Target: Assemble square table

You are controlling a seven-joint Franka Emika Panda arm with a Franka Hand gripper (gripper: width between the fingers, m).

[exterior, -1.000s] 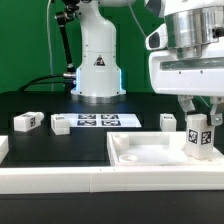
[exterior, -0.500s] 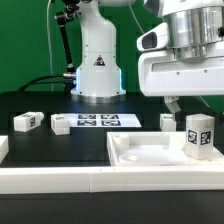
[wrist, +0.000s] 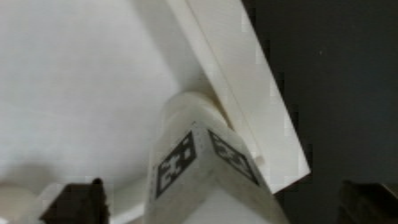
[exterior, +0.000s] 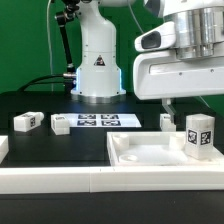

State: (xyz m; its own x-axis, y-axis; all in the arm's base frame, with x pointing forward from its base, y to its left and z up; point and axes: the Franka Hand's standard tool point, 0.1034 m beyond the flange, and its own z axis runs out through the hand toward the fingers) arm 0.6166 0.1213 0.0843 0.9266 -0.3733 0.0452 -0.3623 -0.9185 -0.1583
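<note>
Find the gripper (exterior: 193, 101) hanging above the exterior view's right end of the tabletop (exterior: 140, 152), jaws spread to full width and gripping nothing. Confirm in the wrist view, with both fingers (wrist: 80, 201) standing well clear on either side of the upright leg (exterior: 200, 135). Locate that leg inside the tray, in the corner by the raised rim, standing straight with its tags facing outward. Treat the seating of this leg as the step in hand, judged near its end; cannot tell from either view whether the foot is fully home in its socket. Count three loose legs on the black table (exterior: 40, 140) behind the tray: one nearest the tabletop (exterior: 167, 122), one just beside the marker board (exterior: 97, 121) at (exterior: 60, 124), and one farther toward the exterior view's left (exterior: 26, 122). For the next move, stay at the standing leg, turn the open gripper, then close on the leg again to screw it in further. Centre the jaws across its narrow faces, and close only once level.
</note>
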